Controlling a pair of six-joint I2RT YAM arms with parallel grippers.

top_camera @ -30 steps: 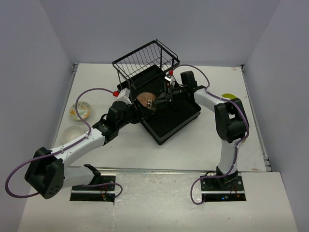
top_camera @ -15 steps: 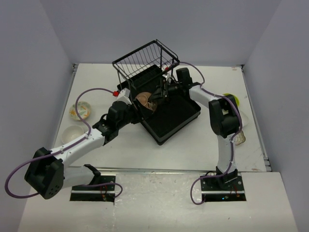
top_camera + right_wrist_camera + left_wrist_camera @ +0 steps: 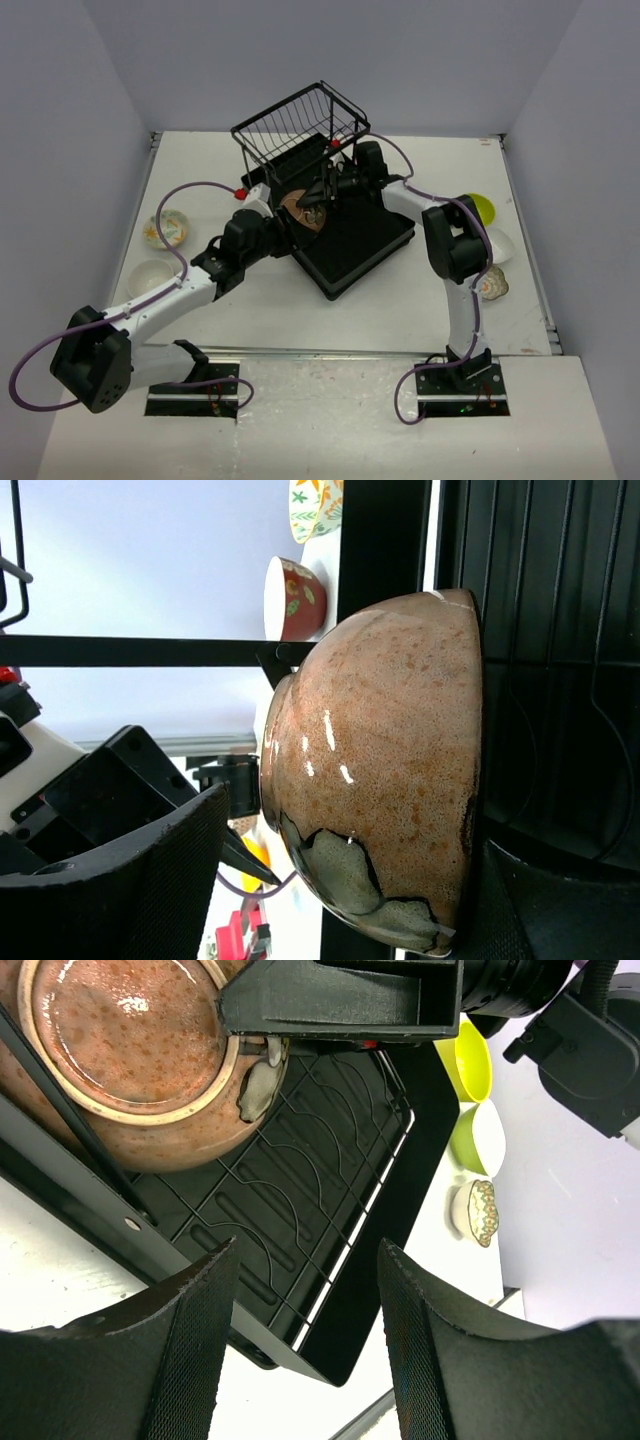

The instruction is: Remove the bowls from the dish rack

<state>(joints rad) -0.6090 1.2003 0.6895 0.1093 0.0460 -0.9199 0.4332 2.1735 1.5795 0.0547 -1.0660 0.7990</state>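
Observation:
The tan-brown bowl (image 3: 298, 210) stands on its side in the black dish rack (image 3: 365, 240), just below the wire basket (image 3: 300, 122). My right gripper (image 3: 320, 195) is open and straddles this bowl (image 3: 385, 740); a small gap shows at its left finger (image 3: 130, 880). My left gripper (image 3: 276, 232) is open and empty at the rack's near-left edge, with the bowl (image 3: 130, 1050) above its fingers (image 3: 190, 1350). Two bowls (image 3: 167, 228) (image 3: 150, 275) sit on the table at the left. A lime-green bowl (image 3: 481, 207) and two others (image 3: 496, 243) (image 3: 491, 285) sit at the right.
The rest of the rack tray (image 3: 300, 1190) holds no bowls. The wire basket overhangs the right gripper. A red-outside bowl (image 3: 292, 600) and a patterned one (image 3: 315, 505) show beyond the rack in the right wrist view. The table's side walls are close.
My right arm has swung left and reached in under the basket, bringing its open gripper around the tan-brown bowl. The bowls at the right are uncovered. The left arm has not moved.

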